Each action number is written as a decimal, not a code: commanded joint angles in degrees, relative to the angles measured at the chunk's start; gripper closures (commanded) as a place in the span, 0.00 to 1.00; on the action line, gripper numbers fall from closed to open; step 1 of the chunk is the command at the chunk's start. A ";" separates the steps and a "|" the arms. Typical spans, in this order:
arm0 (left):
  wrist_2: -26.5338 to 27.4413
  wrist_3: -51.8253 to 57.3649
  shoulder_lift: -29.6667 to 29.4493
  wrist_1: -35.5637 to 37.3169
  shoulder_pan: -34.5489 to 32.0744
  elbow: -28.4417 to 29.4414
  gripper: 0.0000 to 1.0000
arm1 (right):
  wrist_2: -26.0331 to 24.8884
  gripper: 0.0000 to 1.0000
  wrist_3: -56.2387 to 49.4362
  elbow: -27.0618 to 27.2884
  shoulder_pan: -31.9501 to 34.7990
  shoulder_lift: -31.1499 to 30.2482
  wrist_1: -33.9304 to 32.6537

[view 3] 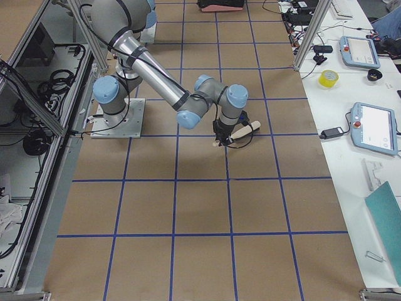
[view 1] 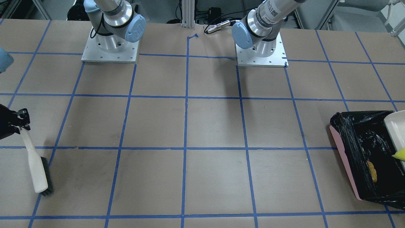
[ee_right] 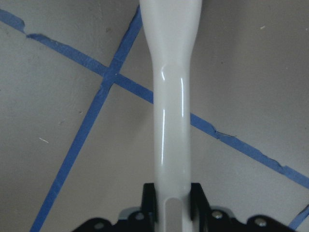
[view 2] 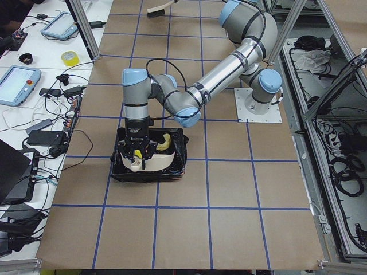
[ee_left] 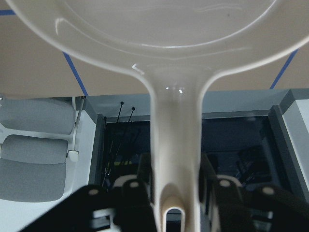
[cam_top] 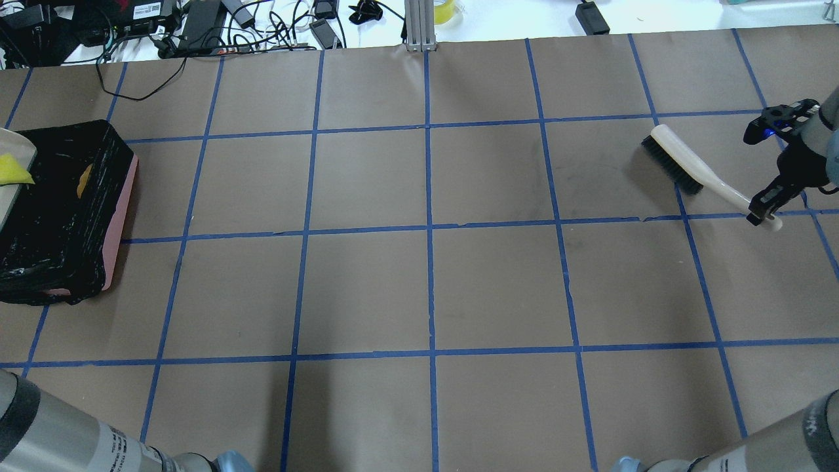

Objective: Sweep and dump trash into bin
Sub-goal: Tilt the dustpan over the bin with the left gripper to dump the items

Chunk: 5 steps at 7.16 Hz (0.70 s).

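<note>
— How do the two grippers stand?

— The left gripper [ee_left: 175,180] is closed tight on the handle of the one cream dustpan [ee_left: 169,29], a finger [ee_left: 144,175] pressed on each side. The right gripper [ee_right: 172,194] is clamped the same way on the end of the one brush [cam_top: 682,164], whose white handle runs away from it toward the black bristles.

— Where is each tool?

— The dustpan is held over the opening of the bin [cam_top: 121,216], at the far left end of the table [cam_top: 426,282]. The brush is at the right end, on the far side; its head lies low over the paper, and whether the bristles touch cannot be told.

— And the trash?

— Two pieces can be counted. One yellow wedge [cam_top: 13,172] sits at the dustpan's lip, above the black bag [cam_top: 59,216] lining the bin. One golden-brown piece [cam_top: 84,181] lies inside the bag against the wall on the pink side; roll or croissant cannot be told.

— How many bins?

— One, pink, on brown paper crossed by blue tape lines [cam_top: 429,229].
</note>
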 commanded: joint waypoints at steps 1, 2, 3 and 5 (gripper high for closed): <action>1.42 0.79 1.02 4.75 -2.05 -1.68 1.00 | 0.07 0.85 0.12 0.04 0.08 -0.03 0.05; 5.61 2.10 1.64 9.39 -5.55 -4.04 1.00 | 0.50 0.84 0.73 0.21 0.08 0.40 -0.39; 6.08 3.33 2.26 16.48 -6.89 -7.63 1.00 | 0.77 0.72 0.73 0.22 0.08 0.32 -0.39; 6.00 8.42 2.79 30.13 -6.99 -13.80 1.00 | 0.95 0.31 0.56 -0.05 0.08 0.40 -0.39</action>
